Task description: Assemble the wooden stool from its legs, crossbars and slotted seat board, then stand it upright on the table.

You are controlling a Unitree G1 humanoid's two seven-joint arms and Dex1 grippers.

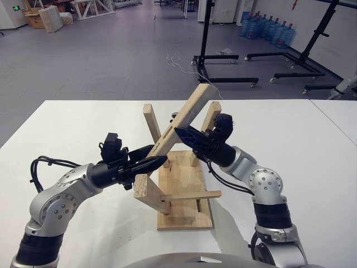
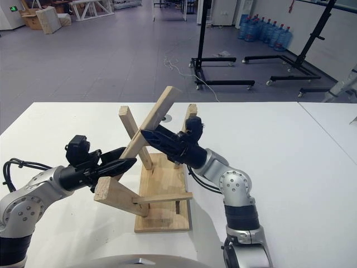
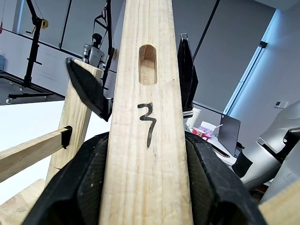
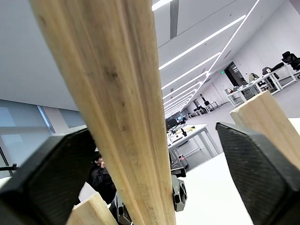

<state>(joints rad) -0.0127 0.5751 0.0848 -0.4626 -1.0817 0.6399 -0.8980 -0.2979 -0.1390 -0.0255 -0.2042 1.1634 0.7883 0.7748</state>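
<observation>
1. Fitting what looks like the fourth leg: holding the loose leg (image 1: pixel 184 120) tilted over the seat board (image 1: pixel 184 215), lower end by the board's left edge, not yet seated in any slot.
2. Left gripper (image 1: pixel 153 163): clamped on the loose leg's lower part, pads tight on both sides in the left wrist view.
3. Right gripper (image 1: pixel 188 137): jaws wide, straddling the same leg higher up, one finger beside the wood, the other apart.
4. Seat board flat on the white table (image 1: pixel 83 128), with far-left leg (image 1: pixel 152 124) and far-right leg (image 1: pixel 211 116) standing in it, plus a leaning near leg (image 1: pixel 149 192) carrying a crossbar (image 1: pixel 192 196).
5. Next, probably:
   - closing the right jaws for control
   - swinging the loose leg upright
   - lining its mortise (image 3: pixel 148 64) with the crossbar's free end
   - pressing home
6. Writing: handwritten "3" (image 3: pixel 148 126) in black marker just beside the mortise. No brand or label readable.
</observation>
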